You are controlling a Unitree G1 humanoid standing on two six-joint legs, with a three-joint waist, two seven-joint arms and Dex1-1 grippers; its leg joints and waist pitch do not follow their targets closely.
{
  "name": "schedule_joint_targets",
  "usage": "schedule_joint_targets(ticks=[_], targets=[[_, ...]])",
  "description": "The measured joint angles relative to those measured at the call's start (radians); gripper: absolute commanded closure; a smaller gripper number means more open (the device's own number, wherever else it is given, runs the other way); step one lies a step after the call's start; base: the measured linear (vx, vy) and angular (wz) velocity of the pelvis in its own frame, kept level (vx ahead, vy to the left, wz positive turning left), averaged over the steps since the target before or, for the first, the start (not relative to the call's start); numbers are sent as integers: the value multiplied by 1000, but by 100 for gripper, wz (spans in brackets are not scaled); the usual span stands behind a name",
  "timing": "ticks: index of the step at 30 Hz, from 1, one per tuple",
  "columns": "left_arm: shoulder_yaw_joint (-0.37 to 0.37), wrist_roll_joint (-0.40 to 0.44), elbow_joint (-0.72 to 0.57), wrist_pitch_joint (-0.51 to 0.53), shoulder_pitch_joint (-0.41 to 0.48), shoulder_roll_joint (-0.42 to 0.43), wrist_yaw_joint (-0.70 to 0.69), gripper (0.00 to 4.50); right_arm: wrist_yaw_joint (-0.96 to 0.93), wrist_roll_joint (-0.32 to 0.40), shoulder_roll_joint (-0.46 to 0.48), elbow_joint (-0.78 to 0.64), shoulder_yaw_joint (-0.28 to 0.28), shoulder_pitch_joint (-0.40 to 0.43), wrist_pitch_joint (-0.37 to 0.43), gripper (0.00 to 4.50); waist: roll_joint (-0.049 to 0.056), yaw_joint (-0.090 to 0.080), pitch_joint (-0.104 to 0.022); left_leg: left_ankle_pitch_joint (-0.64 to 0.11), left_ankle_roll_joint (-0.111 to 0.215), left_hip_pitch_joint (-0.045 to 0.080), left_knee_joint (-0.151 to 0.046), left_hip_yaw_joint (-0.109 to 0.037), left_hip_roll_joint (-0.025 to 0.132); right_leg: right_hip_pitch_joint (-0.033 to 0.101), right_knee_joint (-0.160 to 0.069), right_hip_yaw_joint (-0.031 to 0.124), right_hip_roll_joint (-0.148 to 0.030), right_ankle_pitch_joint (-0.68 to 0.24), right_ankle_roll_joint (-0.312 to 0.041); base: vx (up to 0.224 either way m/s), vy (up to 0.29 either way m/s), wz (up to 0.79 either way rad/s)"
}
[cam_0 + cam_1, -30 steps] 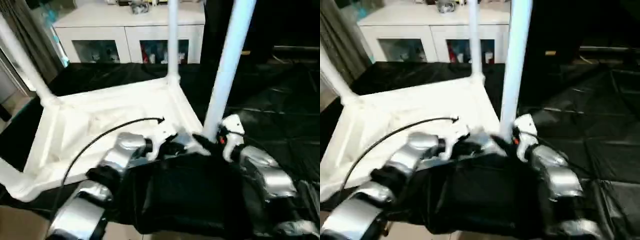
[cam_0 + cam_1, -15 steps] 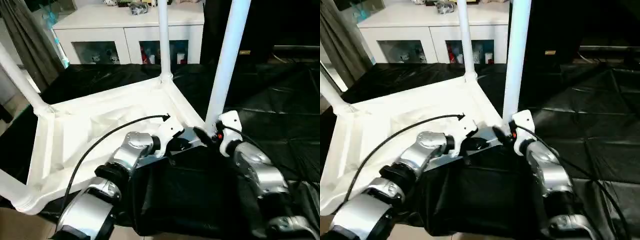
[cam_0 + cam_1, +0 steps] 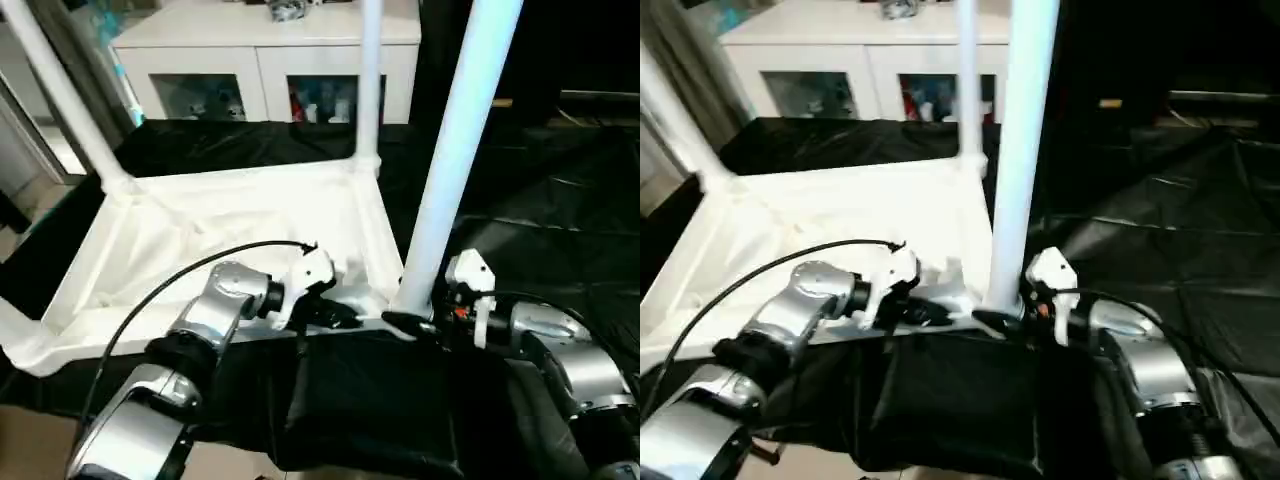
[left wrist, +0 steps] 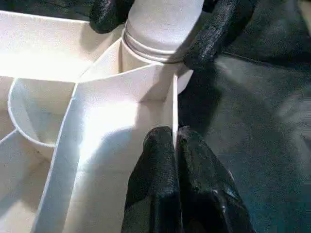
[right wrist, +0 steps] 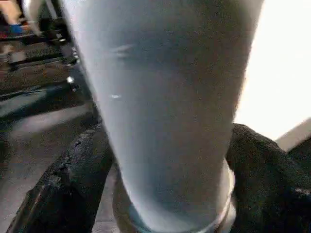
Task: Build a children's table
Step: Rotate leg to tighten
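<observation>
Children's table (image 3: 230,240): I see it lying upside down on the black-draped table (image 3: 560,200), ribbed underside facing up, with its legs pointing upward.

Near leg (image 3: 455,150): Seated in the corner socket (image 4: 146,73) closest to my right arm; it stands upright, leaning slightly to the right in the head views.

Far legs: One leg (image 3: 368,80) rises from the far right corner and another leg (image 3: 60,90) from the far left corner; both run past the upper edge of the head views.

Left gripper (image 4: 174,145): I read it as pinched closed on the thin side wall (image 4: 172,107) of the tabletop, one black finger on each face of the wall, just beside the near corner socket.

Right gripper (image 3: 408,322): Its two black fingers (image 5: 63,184) straddle the base of the near leg, one on each side and pressed against it, directly above the socket collar. I read this as a grip around the leg.

Left wrist view: It also shows the right gripper's fingertips (image 4: 214,34) wrapping the leg base from both sides.

Cable (image 3: 180,280): A black lead arcs over my left forearm to the wrist.

Background: A white cabinet (image 3: 270,60) with glass doors stands beyond the draped table.
</observation>
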Motion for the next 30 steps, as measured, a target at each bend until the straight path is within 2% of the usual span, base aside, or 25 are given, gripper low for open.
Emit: schedule_joint_targets(ticks=[1, 4, 13, 18, 23, 30], targets=[[0, -2, -9, 4, 4, 5, -8, 450, 10, 2, -1, 0, 1, 0, 0, 110, -1, 1, 1, 0, 0, 0, 0, 0, 0, 0, 0, 0, 0, 0, 0, 0, 0, 0], [0, -7, -42, 17, 23, 22, -30, 450, 36, 20, -1, -3, 17, 1, 0, 152, -2, 2, 1, 0, 0, 0, 0, 0, 0, 0, 0, 0, 0, 0, 0, 0, 0, 0], [-1, -13, -67, 42, 34, 28, -41, 450, 57, 26, 6, -9, 17, 7, 3, 184, -3, 1, 2, 0, 0, 0, 0, 0, 0, 0, 0, 0, 0, 0, 0, 0, 0, 0], [12, 9, -20, 4, 20, -17, 101, 450, -121, -5, 73, 29, -20, 9, -18, 185, -4, -3, 2, 0, 0, 2, 2, 0, 0, 1, 1, 1, 0, 1, -2, 0, 0, 0], [36, 47, 74, 5, -41, -103, 326, 450, -423, -58, 183, 143, -81, -70, -31, 186, -4, -24, 2, 0, 0, 3, 7, 0, -1, 3, 1, 2, 0, 2, -3, 0, 0, 0], [49, 71, 142, 2, -81, -164, 493, 450, -691, -110, 297, 219, -111, -141, -30, 186, -2, -33, 0, 0, 0, 3, 8, 0, -1, 3, 0, 3, 0, 3, -4, 0, 0, 0]])
